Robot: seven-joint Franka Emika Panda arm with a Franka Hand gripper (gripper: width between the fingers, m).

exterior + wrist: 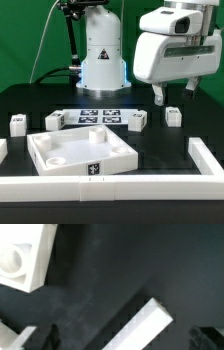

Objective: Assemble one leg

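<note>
Several small white legs with black-and-white tags stand on the black table in the exterior view: one at the far left (17,124), one beside it (55,120), one right of the marker board (137,120) and one further right (173,116). My gripper (173,93) hangs in the air at the exterior view's right, above the rightmost leg and not touching it. Its jaws are open and empty. In the wrist view the gripper (125,335) shows only its dark fingertips (45,336) at the picture's edge, and no leg is in view.
The large white square panel (60,142) lies at the front centre; its corner with a round hole shows in the wrist view (28,266). The marker board (100,116) lies behind it. Long white bars lie along the front (110,190) and right (207,157); one shows in the wrist view (150,322).
</note>
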